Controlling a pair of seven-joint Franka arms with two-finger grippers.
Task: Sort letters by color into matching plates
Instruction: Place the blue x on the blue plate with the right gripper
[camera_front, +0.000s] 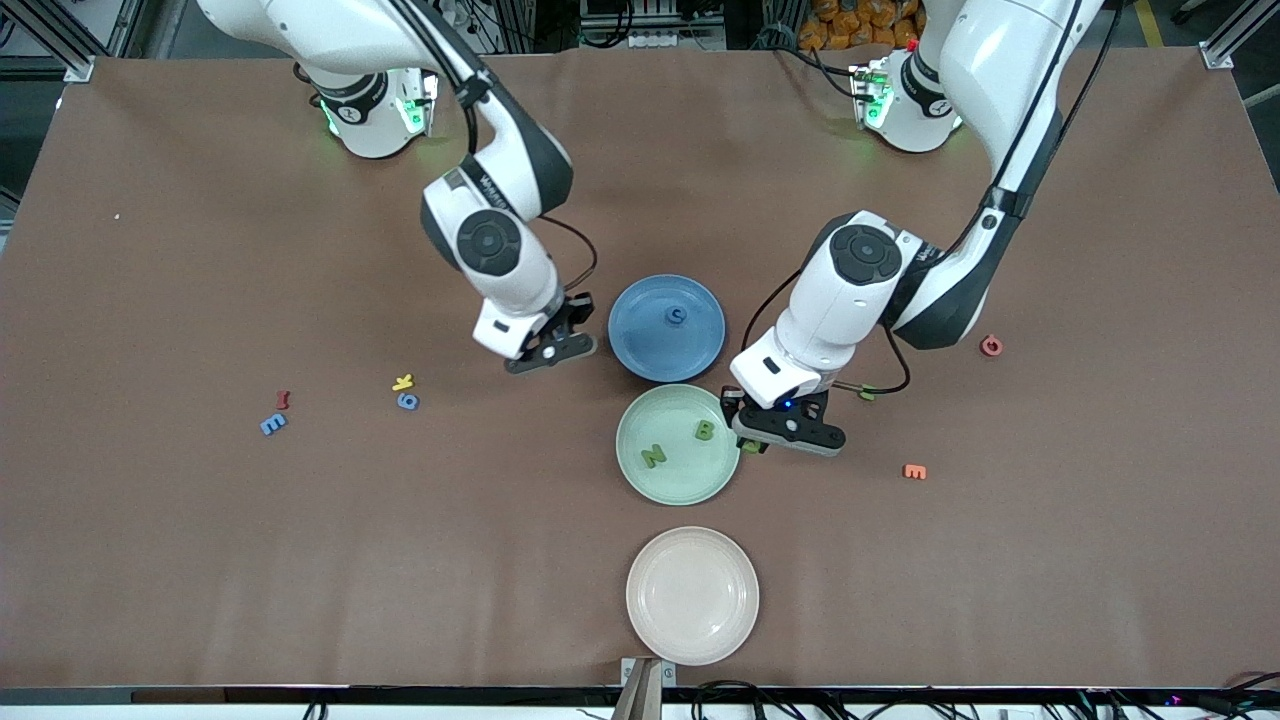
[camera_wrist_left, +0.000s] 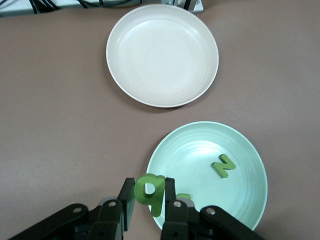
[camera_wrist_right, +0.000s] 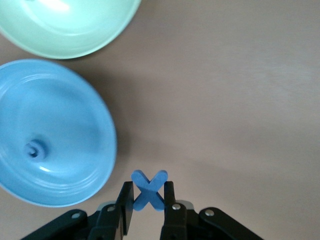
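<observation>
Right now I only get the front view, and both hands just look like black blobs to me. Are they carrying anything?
Observer: Yes. The left hand, over the green plate's rim, pinches a green letter shaped like a g or a 9.
Operator: And the other one?
Observer: The right hand, over the table beside the blue plate, grips a blue X between its fingers.

brown table (camera_front: 200, 560) | aluminium frame posts (camera_front: 60, 35) at corners | cables along edges
</observation>
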